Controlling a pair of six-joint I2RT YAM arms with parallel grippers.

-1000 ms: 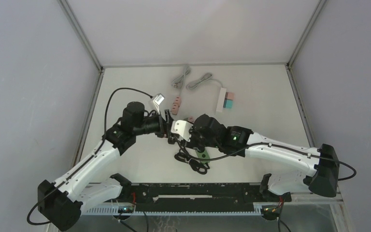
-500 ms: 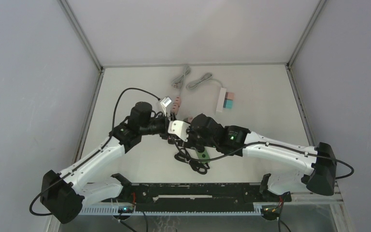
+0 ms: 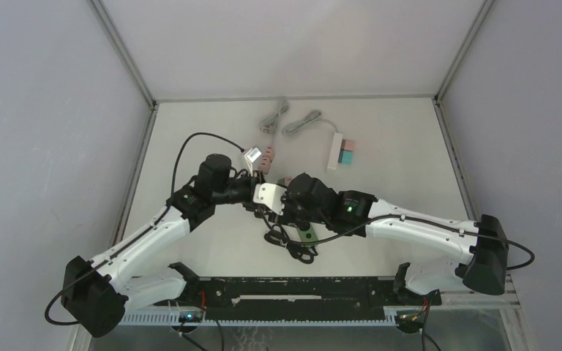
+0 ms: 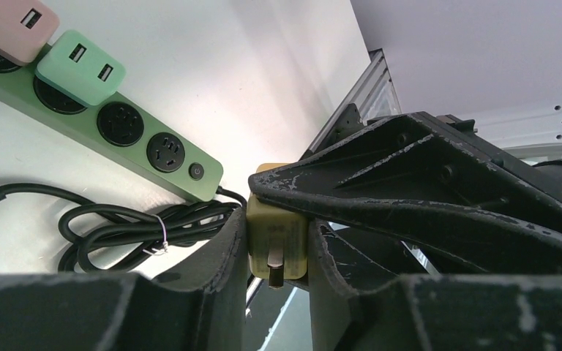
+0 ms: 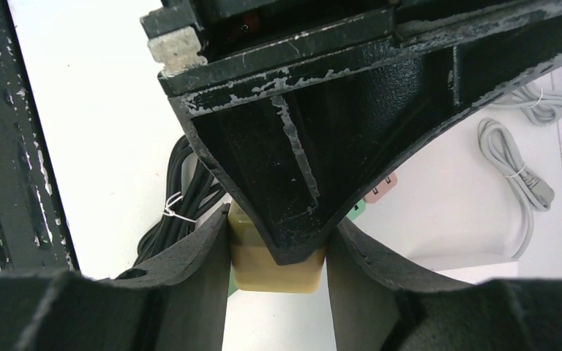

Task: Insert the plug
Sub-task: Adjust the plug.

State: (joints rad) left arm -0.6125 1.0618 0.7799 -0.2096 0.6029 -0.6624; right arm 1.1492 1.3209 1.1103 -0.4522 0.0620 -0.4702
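The plug [image 4: 278,241] is a small yellow block with a metal prong pointing toward the left wrist camera. My left gripper [image 4: 278,252] is shut on it, one finger pressed against each side. My right gripper [image 5: 276,263] is shut on the same plug [image 5: 274,272], gripping across it. Both grippers [image 3: 267,197] meet above the table's middle, where the plug is hidden in the top view. Below lies a green power strip [image 4: 128,146] with open sockets, a mint adapter [image 4: 80,68] and a pink adapter [image 4: 7,29] plugged in.
A coiled black cable [image 3: 293,248] lies beside the green strip [image 3: 309,234]. At the back are a white power strip [image 3: 334,150] with pink and teal adapters [image 3: 347,152], two grey cable bundles [image 3: 293,121] and pink adapters [image 3: 265,157].
The left arm has moved a little, and its jaws have closed onto the plug. The right arm has stayed almost still, holding the plug.
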